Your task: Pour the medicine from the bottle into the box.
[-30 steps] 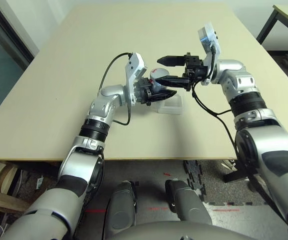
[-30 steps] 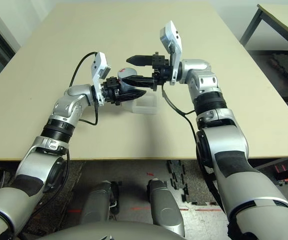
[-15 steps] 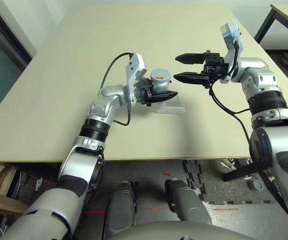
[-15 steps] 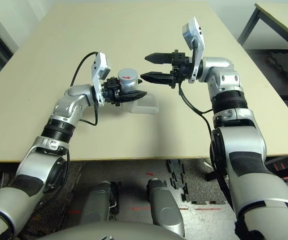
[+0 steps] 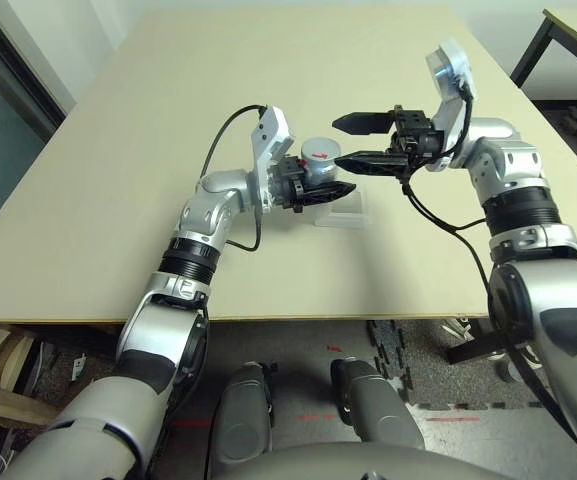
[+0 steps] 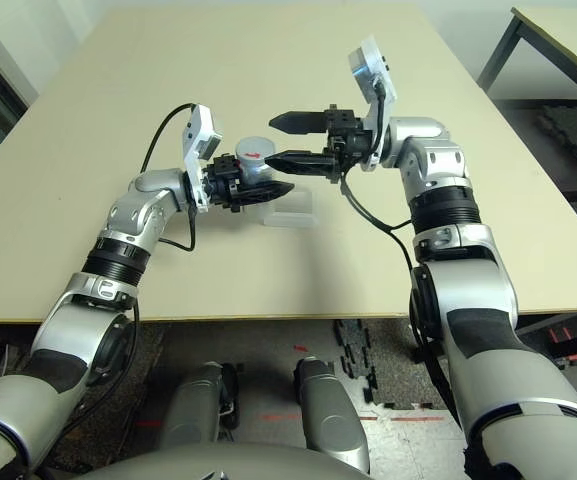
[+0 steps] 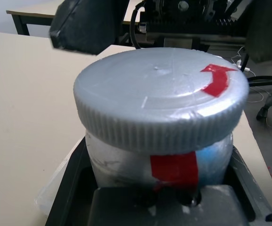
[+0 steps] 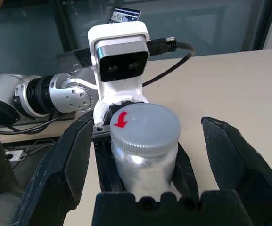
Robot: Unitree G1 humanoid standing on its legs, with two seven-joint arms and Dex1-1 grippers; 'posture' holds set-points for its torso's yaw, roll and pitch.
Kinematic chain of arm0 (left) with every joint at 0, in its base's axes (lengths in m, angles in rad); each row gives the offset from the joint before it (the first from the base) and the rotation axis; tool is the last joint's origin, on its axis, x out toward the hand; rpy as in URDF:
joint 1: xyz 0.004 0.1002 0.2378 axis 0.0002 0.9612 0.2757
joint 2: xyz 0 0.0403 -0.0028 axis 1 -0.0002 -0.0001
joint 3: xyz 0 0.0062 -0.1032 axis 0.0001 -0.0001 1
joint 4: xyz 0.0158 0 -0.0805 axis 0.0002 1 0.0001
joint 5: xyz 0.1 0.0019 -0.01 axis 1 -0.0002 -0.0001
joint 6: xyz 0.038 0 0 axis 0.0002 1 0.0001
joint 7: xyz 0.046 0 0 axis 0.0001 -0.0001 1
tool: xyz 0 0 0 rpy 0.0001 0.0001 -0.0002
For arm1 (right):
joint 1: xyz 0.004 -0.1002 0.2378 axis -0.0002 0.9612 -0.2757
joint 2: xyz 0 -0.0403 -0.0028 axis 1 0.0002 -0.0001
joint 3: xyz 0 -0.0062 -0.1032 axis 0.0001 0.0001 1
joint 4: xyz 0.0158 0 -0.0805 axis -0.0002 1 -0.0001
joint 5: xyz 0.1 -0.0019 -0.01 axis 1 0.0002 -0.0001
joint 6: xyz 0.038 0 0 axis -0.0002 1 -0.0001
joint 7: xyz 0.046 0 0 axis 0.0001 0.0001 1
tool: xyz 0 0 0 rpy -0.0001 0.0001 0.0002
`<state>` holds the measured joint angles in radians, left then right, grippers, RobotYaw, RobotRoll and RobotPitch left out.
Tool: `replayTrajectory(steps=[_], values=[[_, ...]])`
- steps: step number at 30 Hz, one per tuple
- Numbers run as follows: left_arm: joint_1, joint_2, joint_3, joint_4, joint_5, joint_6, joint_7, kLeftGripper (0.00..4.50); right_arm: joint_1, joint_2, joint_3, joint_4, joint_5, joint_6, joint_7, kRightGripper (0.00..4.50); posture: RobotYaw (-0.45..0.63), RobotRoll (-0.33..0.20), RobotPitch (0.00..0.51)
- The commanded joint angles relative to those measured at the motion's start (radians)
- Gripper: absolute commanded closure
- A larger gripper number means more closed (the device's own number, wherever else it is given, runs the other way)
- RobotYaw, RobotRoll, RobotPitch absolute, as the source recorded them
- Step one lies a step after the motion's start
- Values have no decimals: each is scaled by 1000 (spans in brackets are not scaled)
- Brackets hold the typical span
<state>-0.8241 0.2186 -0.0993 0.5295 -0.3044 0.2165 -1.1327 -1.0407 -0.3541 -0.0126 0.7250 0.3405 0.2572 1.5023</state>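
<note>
We get bright, even overhead light across the counter, no hard glare. Soft shadows fall on it just under the left hand and right hand. Head views bow at the edges. Left wrist view: bottle sharp, background soft. Right wrist view: dark reflective glass behind, near fingers slightly blurred.

The left arm is bent and raised over the table, its forearm reaching forward and inward. The left gripper is clamped around the bottle, held upright. The right arm is extended inward from the right, with the right gripper spread wide, one finger on each side of the bottle's cap.
</note>
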Motion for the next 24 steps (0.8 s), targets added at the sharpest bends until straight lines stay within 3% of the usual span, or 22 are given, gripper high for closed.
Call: replayTrajectory(steps=[1,10,13,17,24], values=[[-6,-2,-13,6,11,-5,-13,1849,9,16,19,-14,-11,-24,-12,0,-184,0,102],[-2,-2,-15,-5,10,0,-13,1849,0,39,36,19,-32,-73,-51,0,-179,0,103],[-1,-1,-15,-6,10,1,-13,1849,-1,39,37,22,-34,-79,-55,577,-181,0,102],[-1,-2,-16,-6,9,2,-14,1849,-2,38,32,20,-27,-71,-57,1892,-185,0,101],[-2,-5,-18,2,11,0,-15,1849,3,32,9,-7,10,-23,-59,1900,-188,0,102]])
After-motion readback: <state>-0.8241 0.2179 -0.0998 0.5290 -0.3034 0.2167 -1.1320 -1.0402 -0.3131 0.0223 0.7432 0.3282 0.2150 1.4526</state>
